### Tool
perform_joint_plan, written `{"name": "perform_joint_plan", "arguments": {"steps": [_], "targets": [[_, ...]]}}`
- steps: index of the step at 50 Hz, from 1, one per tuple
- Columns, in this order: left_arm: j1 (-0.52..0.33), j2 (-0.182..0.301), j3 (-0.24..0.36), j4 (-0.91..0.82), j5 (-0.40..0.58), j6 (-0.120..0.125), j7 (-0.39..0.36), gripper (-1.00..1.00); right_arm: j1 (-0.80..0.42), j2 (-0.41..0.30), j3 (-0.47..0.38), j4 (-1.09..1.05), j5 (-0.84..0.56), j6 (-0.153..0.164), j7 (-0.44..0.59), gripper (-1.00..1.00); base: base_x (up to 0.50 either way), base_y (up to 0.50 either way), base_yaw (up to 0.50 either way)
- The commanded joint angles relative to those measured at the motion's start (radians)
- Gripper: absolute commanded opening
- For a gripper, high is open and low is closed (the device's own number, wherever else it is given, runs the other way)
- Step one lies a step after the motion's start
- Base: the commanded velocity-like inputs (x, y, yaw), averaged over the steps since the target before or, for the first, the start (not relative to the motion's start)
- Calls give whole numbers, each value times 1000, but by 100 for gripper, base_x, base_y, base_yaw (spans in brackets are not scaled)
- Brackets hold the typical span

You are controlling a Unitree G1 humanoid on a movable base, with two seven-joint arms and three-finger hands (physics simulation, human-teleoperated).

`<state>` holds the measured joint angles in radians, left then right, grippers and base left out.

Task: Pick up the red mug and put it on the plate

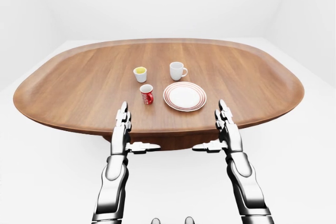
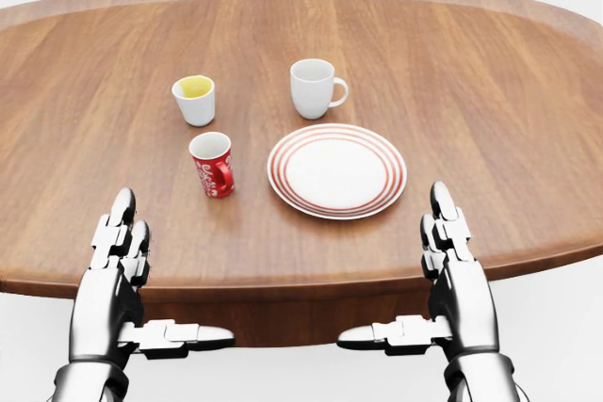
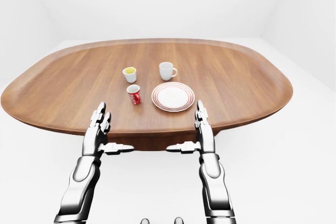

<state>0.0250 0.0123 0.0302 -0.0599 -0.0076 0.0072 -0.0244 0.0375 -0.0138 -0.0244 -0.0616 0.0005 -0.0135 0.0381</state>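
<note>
A large oval wooden table [image 2: 490,91] fills the head view. On it, near the middle, lies a white plate [image 2: 336,170] with red rings, empty. The left hand [image 2: 118,265] and the right hand [image 2: 452,265] hover at the near edge of the table, at the bottom of the view; both have the fingers stretched out and the thumb pointing inward, holding nothing. A white mug [image 2: 315,88] stands above the plate, and a small white cup [image 2: 195,100] with yellow inside stands to its left. The red mug [image 2: 213,164] stands upright just beside the plate's left rim, not touching it, its handle turned toward the plate. It looks rigid, glazed and probably light, so it may slip; I think the left hand should grasp around the body, opposite the handle.
</note>
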Motion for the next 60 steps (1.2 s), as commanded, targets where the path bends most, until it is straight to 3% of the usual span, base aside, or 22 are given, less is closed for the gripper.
{"name": "perform_joint_plan", "arguments": {"steps": [1, 24, 41, 52, 60], "targets": [[4, 0, -1, -6, 2, 1, 0, 100, -3, 0, -2, 8, -7, -3, -1, 100, 0, 19, 0], [3, -2, -9, -2, 9, 1, 1, 100, -9, -1, -4, 28, -7, -10, -1, 100, 0, 19, 0], [-4, 1, -3, 13, 8, -3, 2, 100, -6, -1, -7, 18, 11, -4, 8, 100, 0, 0, 0], [-11, 3, 2, 10, 3, 6, 0, 100, -18, -2, -10, 36, 9, -7, 3, 100, 0, 0, 0], [-71, 26, 39, 8, 0, 58, 11, 100, -97, -17, -32, -8, 30, 96, -8, 100, 0, 0, 0]]}}
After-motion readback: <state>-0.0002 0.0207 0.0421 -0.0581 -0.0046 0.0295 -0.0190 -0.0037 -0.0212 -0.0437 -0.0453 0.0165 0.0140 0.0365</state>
